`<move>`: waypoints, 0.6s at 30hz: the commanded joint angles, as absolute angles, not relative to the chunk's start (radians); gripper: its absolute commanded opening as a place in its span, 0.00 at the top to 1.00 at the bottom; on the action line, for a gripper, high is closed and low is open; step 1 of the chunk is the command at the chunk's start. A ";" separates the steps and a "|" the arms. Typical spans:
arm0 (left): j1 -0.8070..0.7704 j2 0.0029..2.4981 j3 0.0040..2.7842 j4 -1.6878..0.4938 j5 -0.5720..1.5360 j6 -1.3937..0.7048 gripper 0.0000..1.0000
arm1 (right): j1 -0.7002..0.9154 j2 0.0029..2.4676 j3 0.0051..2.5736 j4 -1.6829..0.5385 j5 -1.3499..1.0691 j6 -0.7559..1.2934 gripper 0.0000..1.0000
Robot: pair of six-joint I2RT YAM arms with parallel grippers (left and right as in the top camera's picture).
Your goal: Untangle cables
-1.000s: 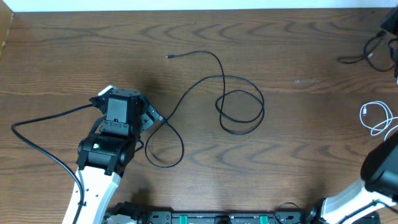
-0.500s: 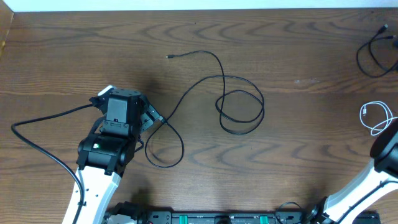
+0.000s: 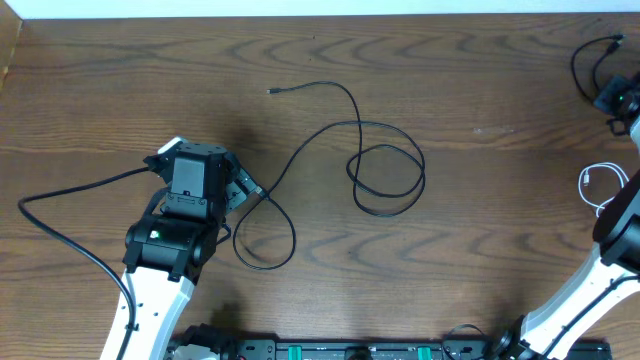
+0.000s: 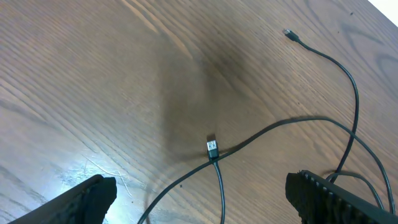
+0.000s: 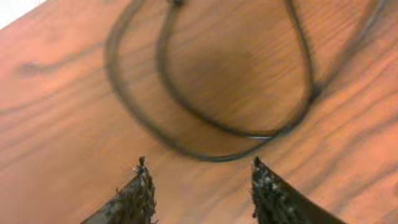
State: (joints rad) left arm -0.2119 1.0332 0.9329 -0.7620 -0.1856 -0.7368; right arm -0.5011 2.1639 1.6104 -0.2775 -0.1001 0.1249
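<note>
A long black cable [image 3: 385,180] lies in loose loops mid-table, one plug [image 3: 270,91] toward the far edge. Its other plug [image 4: 212,148] lies just ahead of my left gripper [image 3: 240,188], which is open and empty high over the table; in the left wrist view the cable [image 4: 348,87] runs between the fingers [image 4: 199,208]. A second black cable [image 3: 585,60] sits looped at the far right corner. My right gripper [image 3: 612,98] hovers beside it, open and empty, with the blurred loop [image 5: 211,130] just ahead of the fingers [image 5: 202,186]. A short white cable [image 3: 605,190] lies at the right edge.
The left arm's thick black wire [image 3: 70,200] trails over the table's left side. The right arm's body [image 3: 620,235] covers the right edge by the white cable. A rail with green connectors [image 3: 350,350] runs along the front edge.
The right gripper has come into view at the far right corner. The black cable there has shifted right and bunched into a tighter loop. The left arm and middle cable have not moved.
</note>
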 commanded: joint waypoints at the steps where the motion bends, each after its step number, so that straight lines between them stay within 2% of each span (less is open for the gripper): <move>1: -0.208 1.038 0.946 -0.767 -0.192 -0.742 0.06 | -0.465 2.078 1.624 -0.315 -0.290 0.126 0.47; 2: -0.208 1.038 0.946 -0.767 -0.192 -0.743 0.06 | -0.459 2.070 1.624 -0.323 -0.295 0.126 0.41; 3: -0.208 1.038 0.946 -0.767 -0.192 -0.743 0.06 | -0.453 2.064 1.624 -0.327 -0.289 0.126 0.29; 4: -0.208 1.038 0.946 -0.767 -0.192 -0.742 0.06 | -0.447 2.059 1.624 -0.329 -0.274 0.126 0.27; 8: -0.208 1.038 0.946 -0.767 -0.192 -0.742 0.06 | -0.433 2.071 1.624 -0.314 -0.165 0.125 0.25; 10: -0.208 1.038 0.946 -0.767 -0.192 -0.742 0.06 | -0.432 2.092 1.624 -0.314 -0.102 0.126 0.28; 11: -0.208 1.038 0.946 -0.767 -0.192 -0.742 0.06 | -0.433 2.105 1.624 -0.315 -0.091 0.126 0.39; 13: -0.208 1.038 0.946 -0.767 -0.192 -0.742 0.06 | -0.442 2.136 1.624 -0.303 -0.100 0.126 0.80; 14: -0.208 1.038 0.946 -0.767 -0.192 -0.742 0.06 | -0.449 2.152 1.624 -0.288 -0.115 0.126 0.96; 15: -0.208 1.038 0.946 -0.767 -0.192 -0.743 0.06 | -0.454 2.164 1.624 -0.274 -0.120 0.127 0.99; 18: -0.208 1.038 0.946 -0.767 -0.192 -0.743 0.06 | -0.465 2.189 1.624 -0.214 -0.104 0.128 0.99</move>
